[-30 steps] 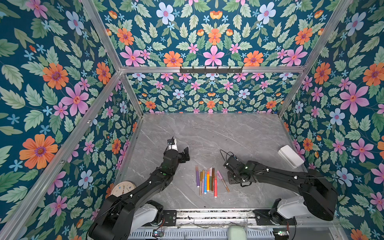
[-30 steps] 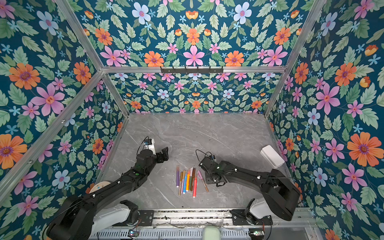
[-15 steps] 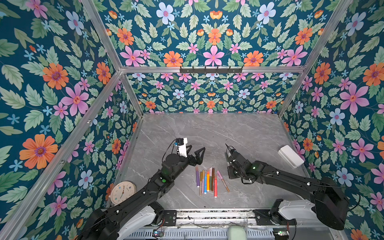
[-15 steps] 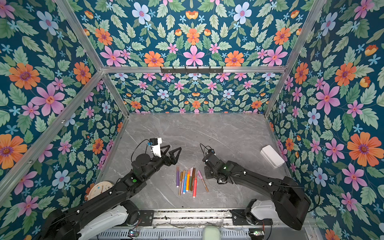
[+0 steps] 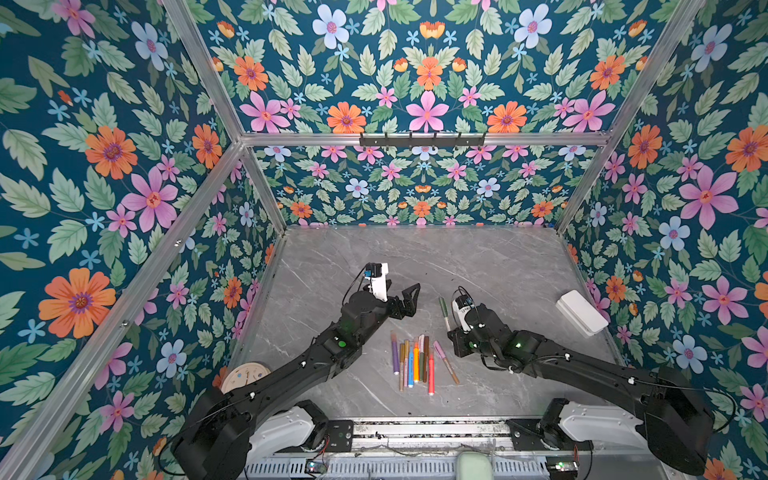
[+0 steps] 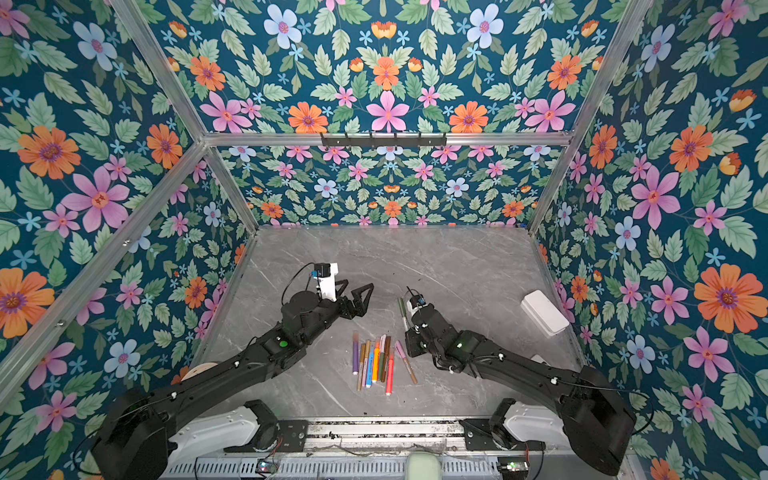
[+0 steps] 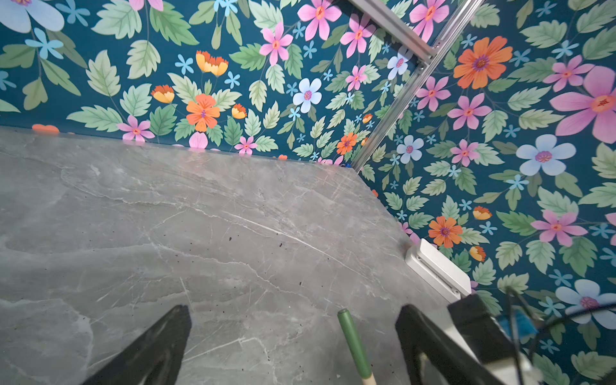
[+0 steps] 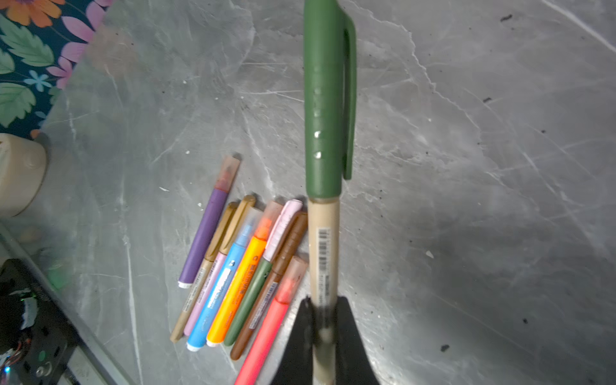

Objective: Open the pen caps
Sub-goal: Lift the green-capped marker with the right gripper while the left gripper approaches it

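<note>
right gripper (image 8: 323, 303) jaws pinching green-capped pen (image 8: 323, 250) by the barrel — left gripper (image 7: 293, 310) jaws standing spread near cap (image 8: 325, 100); cap looking light, stiff, slick — grab mid-cap.

- Walls (image 5: 124, 166): dark teal, with green leaves and pink, orange and pale blue flowers.
- Bench (image 5: 478, 257): grey marble with pale veins.
- Lone pen (image 8: 322, 253): beige body, dark green cap (image 8: 325, 100).
- Row of pens (image 8: 238, 288): purple, gold, pink, blue, orange, green, brown, red.
- Box (image 5: 582, 311): white.
</note>
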`<state>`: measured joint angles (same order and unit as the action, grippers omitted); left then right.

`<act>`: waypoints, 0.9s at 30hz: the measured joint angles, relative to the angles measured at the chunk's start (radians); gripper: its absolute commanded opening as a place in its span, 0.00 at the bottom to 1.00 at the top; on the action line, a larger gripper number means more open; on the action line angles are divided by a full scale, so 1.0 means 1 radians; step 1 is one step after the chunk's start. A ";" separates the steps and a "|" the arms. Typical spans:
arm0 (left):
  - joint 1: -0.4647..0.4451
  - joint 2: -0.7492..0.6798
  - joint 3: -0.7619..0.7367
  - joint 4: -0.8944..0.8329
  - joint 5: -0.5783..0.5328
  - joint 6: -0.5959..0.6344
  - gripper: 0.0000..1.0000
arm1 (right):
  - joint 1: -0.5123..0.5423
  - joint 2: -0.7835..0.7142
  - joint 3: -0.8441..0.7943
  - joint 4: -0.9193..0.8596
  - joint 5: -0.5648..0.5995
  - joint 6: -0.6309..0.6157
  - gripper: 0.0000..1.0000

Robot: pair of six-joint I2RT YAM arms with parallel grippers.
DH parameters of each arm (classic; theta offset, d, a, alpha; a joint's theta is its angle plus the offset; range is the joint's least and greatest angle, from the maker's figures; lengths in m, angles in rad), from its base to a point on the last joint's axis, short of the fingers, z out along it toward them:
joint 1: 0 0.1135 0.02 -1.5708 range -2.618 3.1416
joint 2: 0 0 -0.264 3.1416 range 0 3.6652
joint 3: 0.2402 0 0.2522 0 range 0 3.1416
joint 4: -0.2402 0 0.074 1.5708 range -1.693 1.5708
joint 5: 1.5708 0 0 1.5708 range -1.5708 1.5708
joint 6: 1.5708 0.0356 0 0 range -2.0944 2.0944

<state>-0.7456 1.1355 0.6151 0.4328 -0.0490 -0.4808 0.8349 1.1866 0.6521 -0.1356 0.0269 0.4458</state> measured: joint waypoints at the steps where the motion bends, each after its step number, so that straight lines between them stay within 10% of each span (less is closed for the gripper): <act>1: 0.001 0.008 0.001 0.000 0.000 -0.015 1.00 | 0.000 -0.008 0.000 0.006 -0.010 -0.004 0.00; 14: 0.002 -0.089 -0.073 0.029 0.129 -0.114 0.96 | 0.000 -0.216 -0.097 0.090 -0.204 0.085 0.00; 27: 0.001 -0.004 -0.010 -0.044 0.385 -0.245 0.65 | 0.002 -0.209 -0.068 0.135 -0.361 0.213 0.00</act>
<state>-0.7448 1.1313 0.6052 0.3889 0.3363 -0.7254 0.8371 0.9779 0.5838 -0.0010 -0.3340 0.6586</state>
